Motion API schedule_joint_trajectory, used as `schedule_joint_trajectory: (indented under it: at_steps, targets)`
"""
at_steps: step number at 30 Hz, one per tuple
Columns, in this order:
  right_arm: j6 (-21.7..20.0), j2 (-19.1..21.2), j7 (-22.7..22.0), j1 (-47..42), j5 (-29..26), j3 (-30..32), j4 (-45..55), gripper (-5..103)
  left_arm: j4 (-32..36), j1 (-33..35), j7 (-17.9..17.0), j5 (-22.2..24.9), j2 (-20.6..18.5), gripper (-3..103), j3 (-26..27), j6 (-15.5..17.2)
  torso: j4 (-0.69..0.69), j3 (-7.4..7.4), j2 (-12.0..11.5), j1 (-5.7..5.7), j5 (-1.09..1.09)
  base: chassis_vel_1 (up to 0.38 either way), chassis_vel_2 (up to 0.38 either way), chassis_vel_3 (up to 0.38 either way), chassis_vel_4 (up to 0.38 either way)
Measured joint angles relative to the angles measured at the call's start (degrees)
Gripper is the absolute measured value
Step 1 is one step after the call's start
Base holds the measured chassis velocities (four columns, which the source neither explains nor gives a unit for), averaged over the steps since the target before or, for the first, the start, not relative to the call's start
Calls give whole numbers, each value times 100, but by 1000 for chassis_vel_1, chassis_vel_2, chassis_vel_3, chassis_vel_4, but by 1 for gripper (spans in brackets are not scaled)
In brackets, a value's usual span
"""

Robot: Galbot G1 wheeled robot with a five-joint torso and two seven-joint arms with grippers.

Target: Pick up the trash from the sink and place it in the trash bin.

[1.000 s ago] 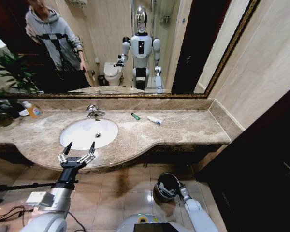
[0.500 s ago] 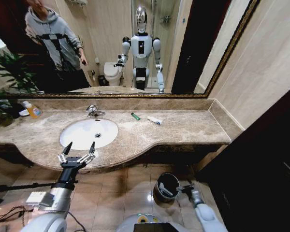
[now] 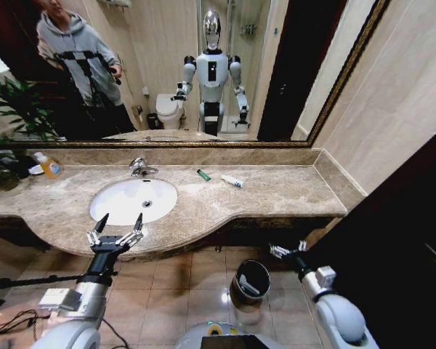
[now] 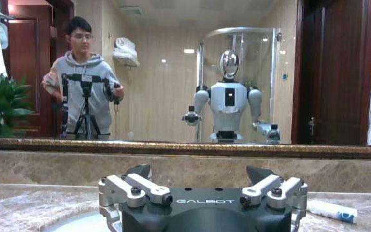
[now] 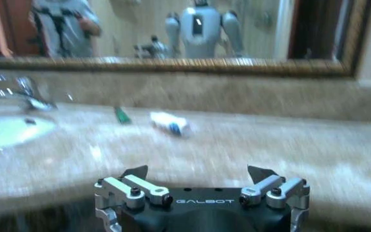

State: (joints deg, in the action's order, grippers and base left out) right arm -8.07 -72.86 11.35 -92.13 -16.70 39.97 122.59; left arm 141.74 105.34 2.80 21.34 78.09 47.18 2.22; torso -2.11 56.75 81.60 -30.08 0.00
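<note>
- While one white piece of trash (image 3: 251, 286) already lies inside the trash bin (image 3: 239, 275) on the floor, the job looks only partly done.
- Two pieces are left on the marble counter (image 3: 276, 193), right of the sink (image 3: 134, 199): a tiny green tube (image 3: 203, 174) and, near it, a white-and-blue tube (image 3: 232, 180). The basin itself looks empty.
- The right gripper (image 3: 285, 251) is raised just above counter height, in front of the edge, beside and above the bin. Its fingers are spread and hold nothing; in the right wrist view it faces the two tubes across the counter.
- The left gripper (image 3: 117, 228) hovers at the front edge of the counter before the sink, fingers spread wide and empty, pointing toward the mirror.
</note>
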Motion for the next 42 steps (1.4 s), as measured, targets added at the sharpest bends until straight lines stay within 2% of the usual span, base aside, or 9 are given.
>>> schedule_joint_trajectory:
  at_steps: [8,12,17,19,24,25,27,32,42]
  targets:
    - [-232,678,188,712,-739,-135,94,100,0,0,0,0,0,100,0,0,0,0,0,0,-1,0,0,0,0]
    - [-327,1061,575,1586,-976,-479,-457,100,0,0,0,0,0,100,0,0,0,0,0,0,1,0,0,0,0]
    - [-384,1254,730,2428,-1023,-914,-1034,100,0,0,0,0,0,100,0,0,0,1,-1,-1,0,0,0,0,0]
    - [-421,1335,720,3183,-1067,-1410,-1645,100,1,0,0,0,1,100,0,0,-1,1,-1,-1,-2,0,0,0,0]
    - [-378,1102,747,4728,-1088,-2612,-3130,100,1,0,4,0,1,100,-1,0,-2,1,-1,-1,-1,0,0,0,0]
    - [-378,1102,747,4728,-1088,-2612,-3130,100,1,0,4,0,1,100,-1,0,-2,1,-1,-1,-1,0,0,0,0]
    - [-133,881,836,5346,-822,-2995,-3900,100,0,0,3,0,0,100,0,0,-2,1,-2,-2,0,0,0,0,0]
    - [14,636,880,5828,-493,-3267,-4627,100,0,0,0,0,0,100,0,0,-1,1,-2,-2,-2,0,0,0,0]
    - [-41,250,477,6229,-71,-3452,-5420,100,0,0,0,0,0,100,0,0,-2,0,-1,0,0,0,0,0,0]
